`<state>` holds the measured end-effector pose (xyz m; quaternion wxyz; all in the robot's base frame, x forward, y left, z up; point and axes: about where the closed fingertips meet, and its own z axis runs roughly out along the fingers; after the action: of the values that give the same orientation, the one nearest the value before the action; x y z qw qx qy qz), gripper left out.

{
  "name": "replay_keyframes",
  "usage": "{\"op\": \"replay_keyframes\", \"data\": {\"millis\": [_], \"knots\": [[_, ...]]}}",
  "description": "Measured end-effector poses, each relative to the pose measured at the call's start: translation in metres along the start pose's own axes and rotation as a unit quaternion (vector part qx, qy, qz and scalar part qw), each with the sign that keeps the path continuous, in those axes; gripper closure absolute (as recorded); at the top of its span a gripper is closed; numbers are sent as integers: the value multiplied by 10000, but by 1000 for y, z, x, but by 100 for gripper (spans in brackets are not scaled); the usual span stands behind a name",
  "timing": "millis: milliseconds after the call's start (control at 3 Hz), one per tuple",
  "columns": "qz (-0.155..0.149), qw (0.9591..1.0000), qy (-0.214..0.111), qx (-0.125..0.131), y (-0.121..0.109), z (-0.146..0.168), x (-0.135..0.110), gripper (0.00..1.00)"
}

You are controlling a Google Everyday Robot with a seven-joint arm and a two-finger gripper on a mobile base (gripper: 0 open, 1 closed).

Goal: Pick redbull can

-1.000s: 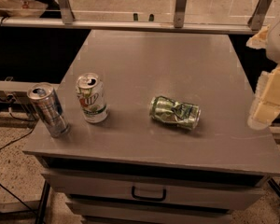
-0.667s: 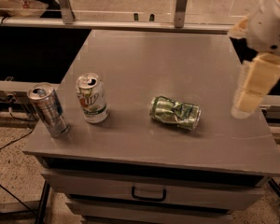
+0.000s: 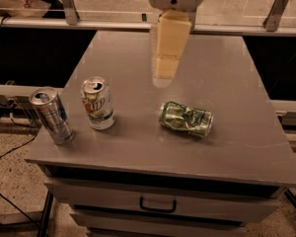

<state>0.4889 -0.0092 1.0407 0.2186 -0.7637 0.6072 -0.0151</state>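
Three cans on a grey table (image 3: 227, 83), with the gripper (image 3: 163, 75) hanging above its middle.

Redbull can (image 3: 52, 116) stands upright at the front left corner, close to the edge, its silver top facing up. Just to its right, apart from it, stands the soda can (image 3: 97, 103), white and green, also upright. Further right the crushed can (image 3: 186, 118) lies on its side near the table's centre. The gripper points down from the top of the view, over bare tabletop behind the crushed can and well apart from the redbull can; it touches none of the cans, and whether it is wide or narrow I cannot tell. Below the tabletop a drawer (image 3: 158, 205) shows a dark handle.
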Motion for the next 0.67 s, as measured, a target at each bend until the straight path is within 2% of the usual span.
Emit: {"op": "replay_keyframes", "data": {"millis": [333, 667], "knots": [[-878, 9952, -349, -273, -12, 32, -92, 0], [-1439, 9870, -424, -583, -13, 77, -157, 0]]}}
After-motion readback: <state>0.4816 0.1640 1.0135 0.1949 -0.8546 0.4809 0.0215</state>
